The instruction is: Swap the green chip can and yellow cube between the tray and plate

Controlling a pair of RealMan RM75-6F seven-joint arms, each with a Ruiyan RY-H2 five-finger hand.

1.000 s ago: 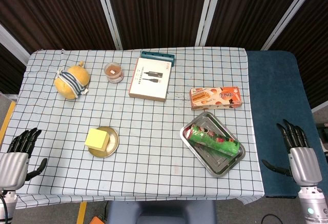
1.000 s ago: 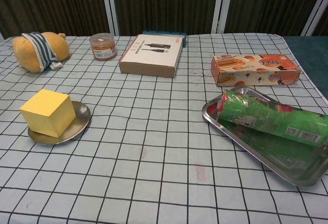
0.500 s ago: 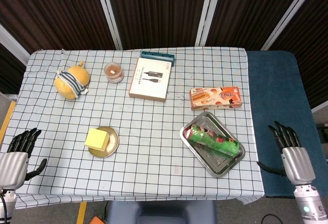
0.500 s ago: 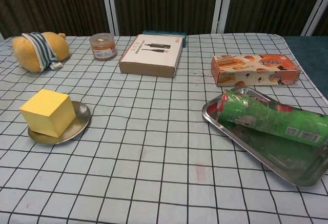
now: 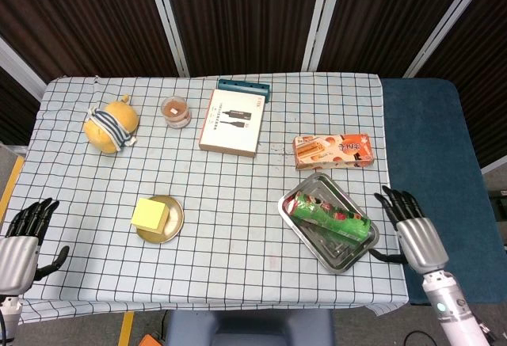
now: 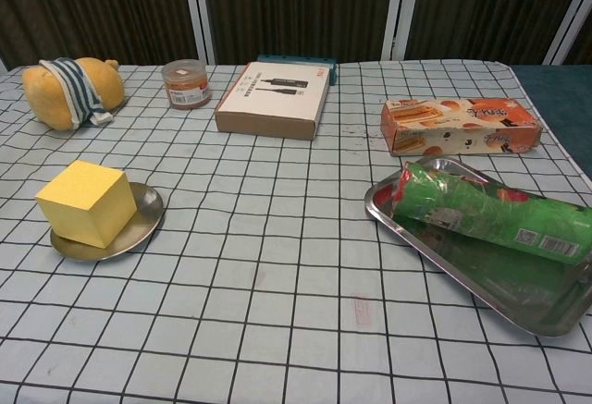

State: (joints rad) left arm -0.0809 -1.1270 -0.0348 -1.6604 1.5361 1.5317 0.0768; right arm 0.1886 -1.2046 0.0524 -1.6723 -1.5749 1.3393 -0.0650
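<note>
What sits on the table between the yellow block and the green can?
Nothing: between the yellow block on its plate and the green can in the tray there is only bare checked tablecloth. The head view shows it best.

Staged robot test station, lab-like, not lived-in room. Tabletop [image 5: 238, 203] draped in grid-checked cloth; dark folding screen panels [image 5: 238, 13] with pale frames close off back. Unrelated props set well apart: plush toy [image 5: 111, 124], snack box [image 5: 333, 150], product carton [image 5: 230, 121], small jar [image 5: 176, 111]. Blue mat [image 5: 432, 156] beside cloth.
</note>
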